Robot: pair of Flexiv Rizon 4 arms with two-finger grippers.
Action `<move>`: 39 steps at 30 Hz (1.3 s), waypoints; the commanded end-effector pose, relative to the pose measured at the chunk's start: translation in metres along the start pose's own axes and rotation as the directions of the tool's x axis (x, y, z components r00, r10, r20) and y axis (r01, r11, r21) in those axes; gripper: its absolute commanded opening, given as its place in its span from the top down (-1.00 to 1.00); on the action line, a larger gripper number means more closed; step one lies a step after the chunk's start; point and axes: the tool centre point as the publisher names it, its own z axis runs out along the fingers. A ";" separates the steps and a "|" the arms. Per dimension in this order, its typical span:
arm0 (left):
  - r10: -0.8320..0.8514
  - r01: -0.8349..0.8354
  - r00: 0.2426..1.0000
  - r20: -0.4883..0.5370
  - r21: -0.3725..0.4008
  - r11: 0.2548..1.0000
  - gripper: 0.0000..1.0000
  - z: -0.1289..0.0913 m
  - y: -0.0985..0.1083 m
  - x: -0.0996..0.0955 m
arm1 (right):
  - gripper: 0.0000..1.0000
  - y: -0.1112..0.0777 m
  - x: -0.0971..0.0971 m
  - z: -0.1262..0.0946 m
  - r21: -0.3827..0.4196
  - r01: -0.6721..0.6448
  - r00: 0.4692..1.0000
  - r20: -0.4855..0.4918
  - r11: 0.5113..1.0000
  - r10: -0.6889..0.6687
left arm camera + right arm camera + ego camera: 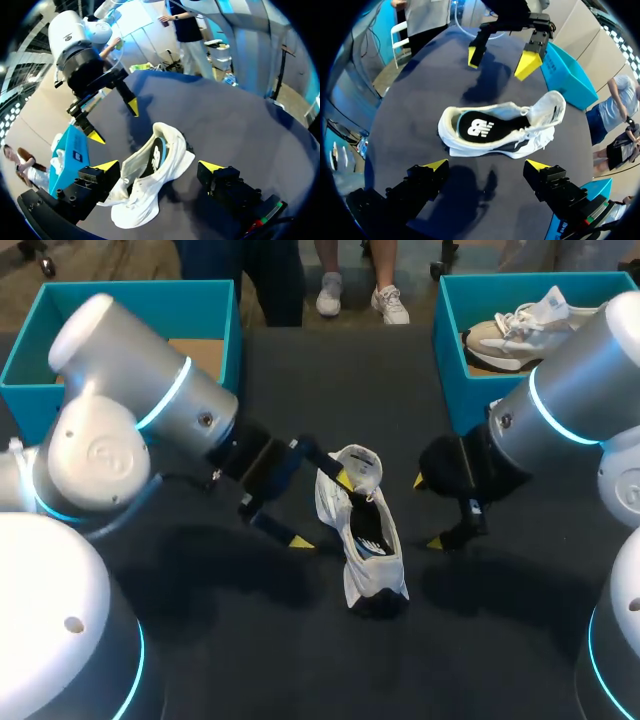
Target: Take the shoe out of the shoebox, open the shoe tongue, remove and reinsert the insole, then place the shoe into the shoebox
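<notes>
The left arm (100, 430) looms nearest overhead. The left pincer (321, 511) is spread wide at a white shoe (368, 550) lying mid-surface (300, 370), and the right pincer (427, 511) stands equally wide just beside it. At the far corners sit a left shoebox (130, 295) and a right shoebox (450, 350) holding a second shoe (515, 330).

From the left wrist, the shoe (131, 207) lies between the left pincer (157, 165)'s parted fingers, one tip close against it and the other apart.

From the right wrist, the shoe (540, 135) rests ahead of the open right pincer (486, 164), its dark insole (480, 127) showing.
</notes>
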 end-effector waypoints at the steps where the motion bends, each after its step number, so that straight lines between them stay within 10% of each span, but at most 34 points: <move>1: 0.041 -0.042 0.991 -0.128 -0.002 0.999 -1.00 -0.008 0.003 -0.008 | -1.00 -0.015 0.002 -0.024 0.015 -0.011 1.000 -0.020 1.000 0.011; 26: 0.056 -0.055 0.987 -0.154 0.009 0.998 -1.00 -0.020 -0.001 -0.013 | -1.00 -0.043 -0.025 -0.128 0.098 -0.093 0.993 -0.067 0.991 0.100; 39: 0.239 -0.282 0.861 -0.449 -0.029 0.959 -1.00 -0.038 -0.019 -0.033 | -1.00 -0.046 -0.027 -0.136 0.085 -0.094 0.993 -0.068 0.992 0.100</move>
